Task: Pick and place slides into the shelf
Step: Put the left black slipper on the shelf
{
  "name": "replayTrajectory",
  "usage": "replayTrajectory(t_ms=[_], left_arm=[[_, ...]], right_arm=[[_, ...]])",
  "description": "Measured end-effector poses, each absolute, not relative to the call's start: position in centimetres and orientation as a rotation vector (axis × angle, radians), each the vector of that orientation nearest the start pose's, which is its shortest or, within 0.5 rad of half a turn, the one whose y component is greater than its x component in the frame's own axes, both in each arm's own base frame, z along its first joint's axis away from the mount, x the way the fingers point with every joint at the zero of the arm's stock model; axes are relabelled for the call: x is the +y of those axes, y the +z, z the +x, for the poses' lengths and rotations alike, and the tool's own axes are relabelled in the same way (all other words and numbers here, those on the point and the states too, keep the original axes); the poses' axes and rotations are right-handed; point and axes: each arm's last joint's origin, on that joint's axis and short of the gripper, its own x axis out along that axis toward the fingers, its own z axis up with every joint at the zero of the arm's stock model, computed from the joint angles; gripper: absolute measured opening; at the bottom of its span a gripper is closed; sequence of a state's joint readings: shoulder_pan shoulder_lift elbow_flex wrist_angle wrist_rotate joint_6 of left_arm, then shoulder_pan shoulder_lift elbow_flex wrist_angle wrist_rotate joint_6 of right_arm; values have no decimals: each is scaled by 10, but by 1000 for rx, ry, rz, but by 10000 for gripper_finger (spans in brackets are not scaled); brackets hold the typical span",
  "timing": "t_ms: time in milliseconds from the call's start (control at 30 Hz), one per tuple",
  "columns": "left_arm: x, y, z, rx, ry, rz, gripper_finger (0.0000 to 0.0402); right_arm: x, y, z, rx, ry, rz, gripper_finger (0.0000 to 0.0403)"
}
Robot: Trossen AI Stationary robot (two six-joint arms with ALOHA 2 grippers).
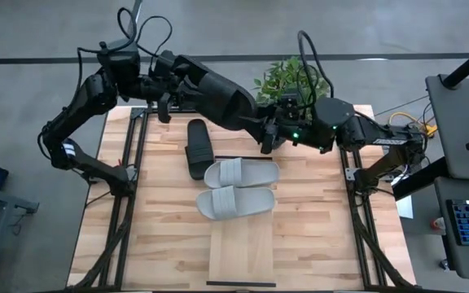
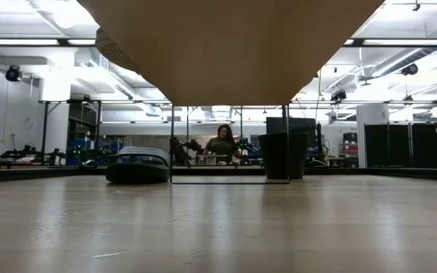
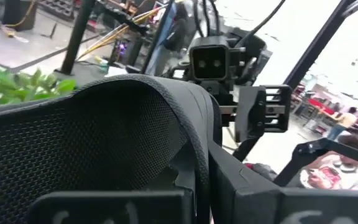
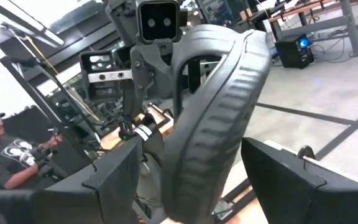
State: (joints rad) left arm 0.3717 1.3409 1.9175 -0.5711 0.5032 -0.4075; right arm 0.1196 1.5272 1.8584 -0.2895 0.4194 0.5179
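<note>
One black slide (image 1: 218, 99) hangs high over the table's far side, with my left gripper (image 1: 172, 94) shut on it. My right gripper (image 4: 191, 180) stands open at the slide's other end (image 1: 259, 124). Its fingers (image 4: 110, 180) flank the slide (image 4: 216, 124) with a gap on each side. The second black slide (image 1: 198, 148) lies flat on the tabletop and also shows in the low view (image 2: 137, 165). Two pale grey slides (image 1: 241, 172) (image 1: 234, 202) lie crosswise on the far part of the pale shelf (image 1: 243, 244). My left gripper holds the black slide by the end nearest the table's left edge (image 1: 182, 85), coming at it level from the far left. The slide fills its own wrist view, strap lining (image 3: 104, 143) foremost, and hides the place of contact. The slide is lifted clear and turned on edge.
A potted plant (image 1: 287, 77) stands at the far edge behind the right arm. Black arm frames (image 1: 129, 163) (image 1: 357, 187) run along both table sides. The shelf's black end bars (image 1: 243, 282) cross the middle. People sit beyond the table (image 2: 222, 142).
</note>
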Motion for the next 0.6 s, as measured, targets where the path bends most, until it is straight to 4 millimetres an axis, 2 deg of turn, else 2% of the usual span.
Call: replayTrajectory(t_ms=[400,500,600], left_arm=[[59,545,229,6,-190,-397,0],[57,545,232,4,-202,-395,0],[57,545,232,2,-202,-392,1]], right_arm=[[26,509,314,-131,-280,532,248],[26,509,313,-128,-285,533,212],[25,509,313,-130,-294,534,150]])
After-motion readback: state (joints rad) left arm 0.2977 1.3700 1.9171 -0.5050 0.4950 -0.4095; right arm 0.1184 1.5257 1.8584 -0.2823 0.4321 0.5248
